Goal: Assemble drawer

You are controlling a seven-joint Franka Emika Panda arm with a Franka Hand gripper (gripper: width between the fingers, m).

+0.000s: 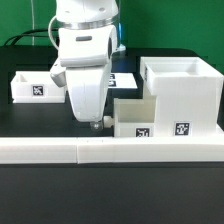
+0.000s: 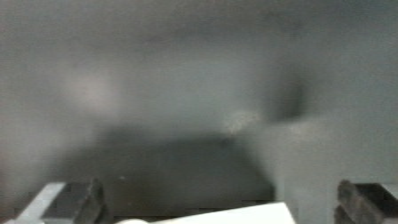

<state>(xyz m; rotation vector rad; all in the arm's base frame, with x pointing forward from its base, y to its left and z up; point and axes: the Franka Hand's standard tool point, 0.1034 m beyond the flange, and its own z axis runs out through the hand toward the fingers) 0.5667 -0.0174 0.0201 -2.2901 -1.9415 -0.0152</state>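
Nearest the camera runs the border bar (image 1: 60,150). Just behind it my gripper (image 1: 97,123) hangs low over the table, its fingers (image 2: 80,200) spread wide with nothing pinched between them. The nearer small tray (image 1: 133,117) sits just to the exterior view's right of the gripper, tucked against the housing (image 1: 185,90). The other tray (image 1: 33,88) lies farther back on the left, well apart. I judge the nearer tray the shorter reach.

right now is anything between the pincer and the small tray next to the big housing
Nothing visible. The open pincer hangs just to the exterior view's left of that tray, with no object in the gap. The housing stands on the tray's other side.
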